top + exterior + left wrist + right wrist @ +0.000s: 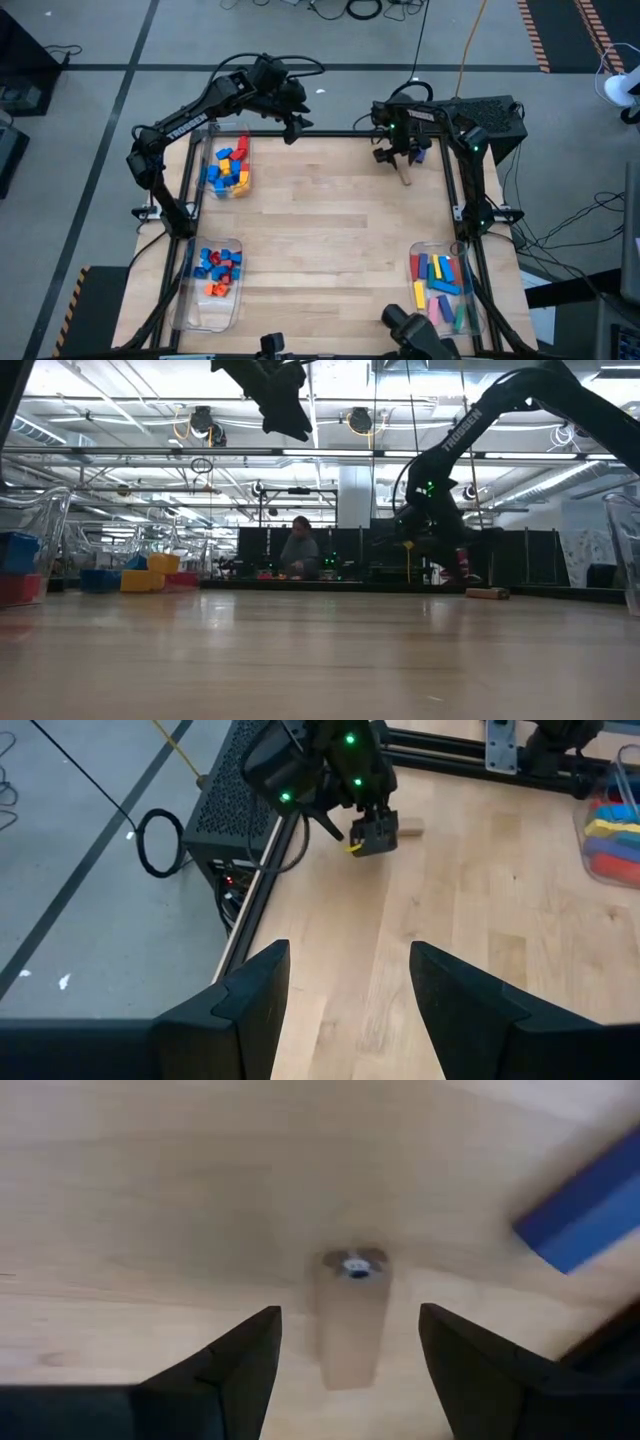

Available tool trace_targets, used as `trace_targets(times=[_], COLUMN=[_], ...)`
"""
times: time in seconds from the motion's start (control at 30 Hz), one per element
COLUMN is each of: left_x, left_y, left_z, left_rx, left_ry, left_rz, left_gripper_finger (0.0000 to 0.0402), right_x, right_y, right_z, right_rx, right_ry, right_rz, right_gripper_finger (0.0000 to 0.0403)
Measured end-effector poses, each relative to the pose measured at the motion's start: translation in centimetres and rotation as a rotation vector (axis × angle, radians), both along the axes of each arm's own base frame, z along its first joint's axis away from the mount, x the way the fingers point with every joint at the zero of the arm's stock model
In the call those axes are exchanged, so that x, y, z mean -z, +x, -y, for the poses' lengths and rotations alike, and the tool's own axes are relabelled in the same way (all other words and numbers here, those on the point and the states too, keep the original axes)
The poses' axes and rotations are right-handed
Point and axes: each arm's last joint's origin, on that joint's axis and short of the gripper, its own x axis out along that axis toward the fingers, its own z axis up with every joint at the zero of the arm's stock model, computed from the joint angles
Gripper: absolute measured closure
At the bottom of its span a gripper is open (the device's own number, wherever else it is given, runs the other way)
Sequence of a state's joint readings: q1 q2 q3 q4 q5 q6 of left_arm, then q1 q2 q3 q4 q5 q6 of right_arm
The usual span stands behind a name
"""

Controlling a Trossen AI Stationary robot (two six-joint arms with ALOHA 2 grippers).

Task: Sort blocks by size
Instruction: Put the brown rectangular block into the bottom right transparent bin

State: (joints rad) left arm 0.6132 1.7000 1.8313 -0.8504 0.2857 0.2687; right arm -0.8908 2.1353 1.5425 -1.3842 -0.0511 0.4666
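Observation:
My right gripper is open and hovers at the table's far right, just above a tan wooden bar block. The bar lies flat on the table, and in the right wrist view the fingers stand on either side of it without touching. A blue block lies beside it. My left gripper is open and empty, raised above the table's far edge. In the low view the tan bar lies on the table below the right arm.
A clear bin of medium blocks stands at the far left. A bin of small blocks stands at the near left, and a bin of long bars at the near right. A black box stands behind the far right corner.

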Motion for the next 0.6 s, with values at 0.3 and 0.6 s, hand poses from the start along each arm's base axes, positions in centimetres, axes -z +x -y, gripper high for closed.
trace_targets(times=[0.3, 0.6], left_x=[0.0, 0.1], left_y=[0.0, -0.2], left_z=[0.0, -0.2], left_rx=[-0.003, -0.034], left_ry=[-0.001, 0.017], left_rz=[-0.004, -0.020], left_gripper_finger=[0.0194, 0.0194], right_x=[2.5, 3.2], right_y=[0.3, 0.4], right_z=[0.2, -0.3], right_rx=[-0.048, -0.095], right_ry=[0.085, 0.154], right_rz=[0.007, -0.013], right_gripper_finger=[0.0174, 0.0232])
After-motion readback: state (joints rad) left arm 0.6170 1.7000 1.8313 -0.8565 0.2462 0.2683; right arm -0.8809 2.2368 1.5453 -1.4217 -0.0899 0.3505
